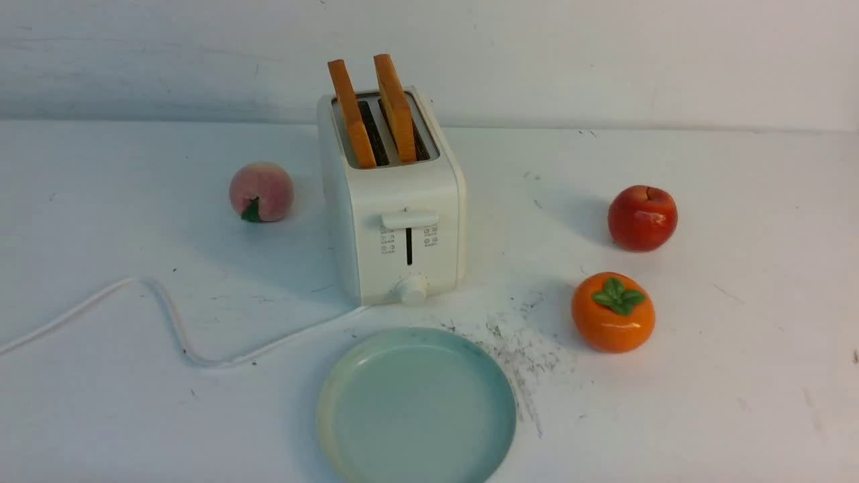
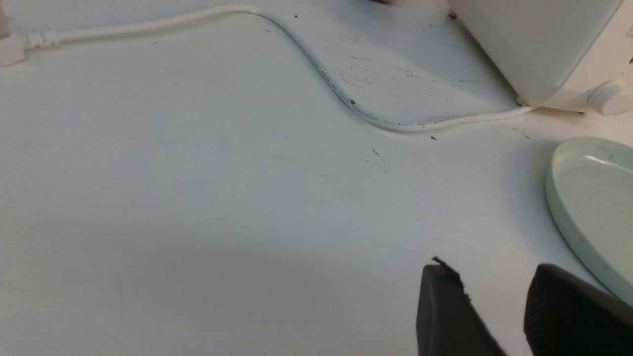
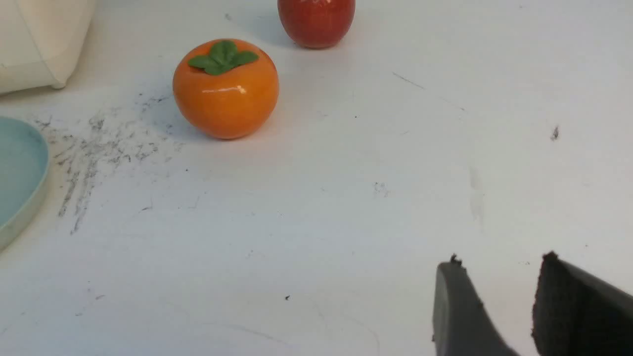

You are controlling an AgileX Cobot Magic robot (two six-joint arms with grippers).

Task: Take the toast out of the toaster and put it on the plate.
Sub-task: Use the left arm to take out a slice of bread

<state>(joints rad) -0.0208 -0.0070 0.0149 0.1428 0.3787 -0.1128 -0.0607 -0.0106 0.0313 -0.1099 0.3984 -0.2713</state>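
The cream-white toaster (image 1: 392, 201) stands at the middle of the white table, and two orange-brown slices of toast (image 1: 350, 113) (image 1: 394, 107) stick up from its slots. In front of it lies the empty pale blue-green plate (image 1: 416, 409). Neither arm shows in the front view. In the left wrist view my left gripper (image 2: 487, 269) hovers open over bare table, with the plate (image 2: 588, 198) and the toaster's corner (image 2: 539, 44) beyond it. My right gripper (image 3: 497, 262) is open too, with nothing between its fingers, near the table's front right.
A peach (image 1: 261, 192) sits left of the toaster. A red apple (image 1: 642, 218) and an orange persimmon (image 1: 613, 312) lie to its right. The toaster's white cord (image 1: 168, 315) snakes across the left of the table. Dark scuff marks (image 1: 523, 355) lie right of the plate.
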